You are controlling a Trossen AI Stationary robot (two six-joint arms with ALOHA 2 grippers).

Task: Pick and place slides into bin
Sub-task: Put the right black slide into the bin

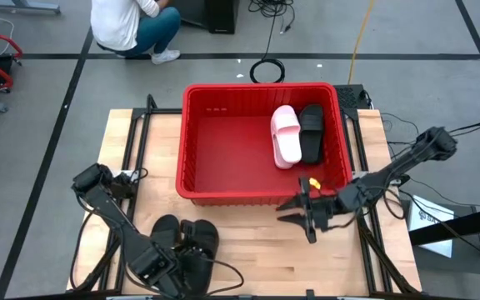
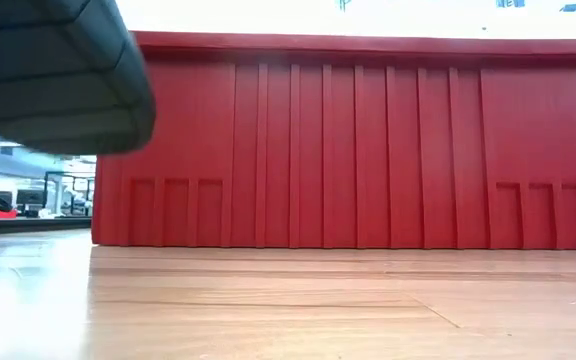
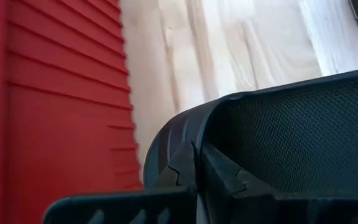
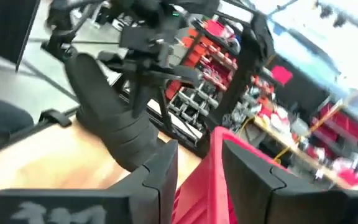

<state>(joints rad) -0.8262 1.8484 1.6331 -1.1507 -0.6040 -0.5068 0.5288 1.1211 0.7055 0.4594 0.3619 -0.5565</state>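
Grey floor surrounds the pale wooden tabletop [image 1: 248, 242], and a crouching person [image 1: 132, 25] shows at the far edge of the high view. On the tabletop stands the red bin [image 1: 223, 142]; inside it, toward its right side, a pink slide [image 1: 286, 136] and a black slide [image 1: 312, 132] lie side by side, touching.

At the near left of the tabletop, the left gripper [image 1: 183, 250] is lifting one of a pair of black slides [image 1: 192, 237], well apart from the bin's front wall. Its wrist view shows the jaws pinching the edge of one black slide [image 3: 278, 130], with the bin's ribbed wall [image 3: 55, 106] close by. In the low view that slide [image 2: 48, 70] hangs above the tabletop in front of the bin [image 2: 368, 150].

The right gripper [image 1: 307, 208] hovers just in front of the bin's near right corner, jaws spread and holding nothing; its wrist view shows the red rim [image 4: 213, 174] between the fingers [image 4: 166, 168].
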